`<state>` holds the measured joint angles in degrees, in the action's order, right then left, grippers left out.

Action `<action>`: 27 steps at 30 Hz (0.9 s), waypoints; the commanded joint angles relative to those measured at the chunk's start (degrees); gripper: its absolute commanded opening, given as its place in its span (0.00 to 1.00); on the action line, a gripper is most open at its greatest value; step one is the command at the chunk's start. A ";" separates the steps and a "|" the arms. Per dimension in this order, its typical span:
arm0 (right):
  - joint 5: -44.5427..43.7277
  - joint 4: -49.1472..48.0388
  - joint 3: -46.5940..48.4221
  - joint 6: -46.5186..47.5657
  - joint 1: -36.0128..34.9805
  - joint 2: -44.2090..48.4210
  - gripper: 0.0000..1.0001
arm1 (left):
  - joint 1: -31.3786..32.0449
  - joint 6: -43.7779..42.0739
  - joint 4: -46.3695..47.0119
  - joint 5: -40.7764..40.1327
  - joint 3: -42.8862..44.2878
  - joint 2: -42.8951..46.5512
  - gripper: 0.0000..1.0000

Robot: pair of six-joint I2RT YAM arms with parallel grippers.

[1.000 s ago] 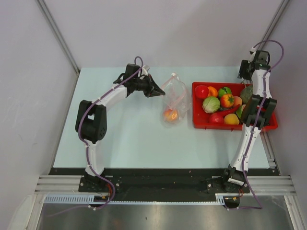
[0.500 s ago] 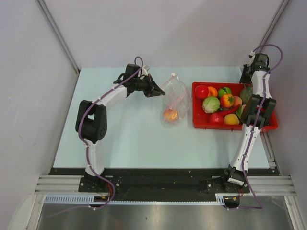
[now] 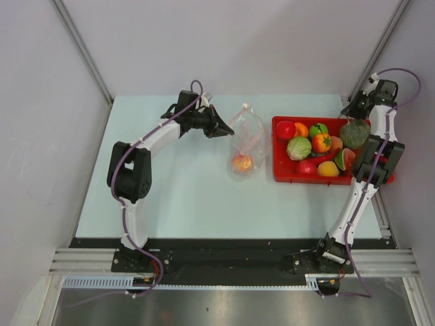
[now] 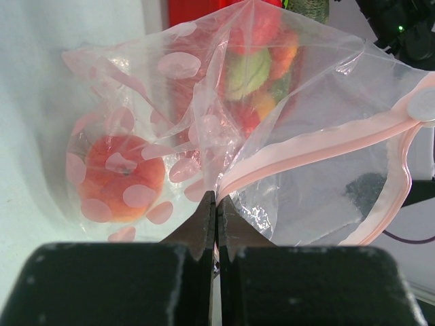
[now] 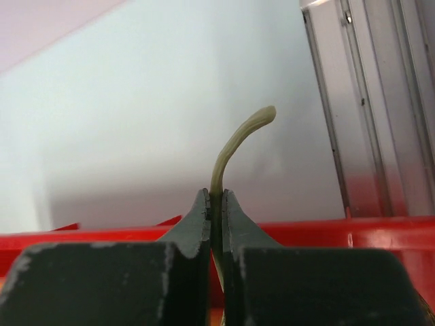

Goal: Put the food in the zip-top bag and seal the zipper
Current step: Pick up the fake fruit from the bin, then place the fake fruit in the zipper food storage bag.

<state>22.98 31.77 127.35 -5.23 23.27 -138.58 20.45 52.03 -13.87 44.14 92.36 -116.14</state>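
Jaws of the left gripper are clenched on the zip-top bag (one orange fruit inside) beside its zipper, at the middle of the table, by the left edge of the red tray. The right gripper pinches the stem of the melon at the tray's far right corner.

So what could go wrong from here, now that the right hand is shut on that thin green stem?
1. The right hand pinches only the thin, curved stem, apparently of the melon; when lifted, the melon may swing or slip and fall back into the red tray.
2. The left hand holds the zip-top bag at one spot by the zipper, so the mouth may be too slack for the big melon.
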 commanded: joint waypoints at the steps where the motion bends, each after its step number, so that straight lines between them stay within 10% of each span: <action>1: 9.08 -12.25 -2.89 -5.83 1.52 10.69 0.00 | -0.06 -0.17 0.25 -0.37 1.42 1.96 0.00; 15: 23.32 -33.85 -20.29 -24.71 4.69 27.74 0.00 | 1.70 -1.49 -2.30 -1.95 1.07 4.08 0.00; 27: 26.94 -54.52 -25.74 -43.19 -12.44 42.95 0.00 | 3.90 -3.60 -7.49 -3.18 2.92 5.48 0.00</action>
<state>47.51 -10.37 102.59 -41.19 18.26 -102.00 23.33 50.61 -18.98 41.60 92.38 -114.52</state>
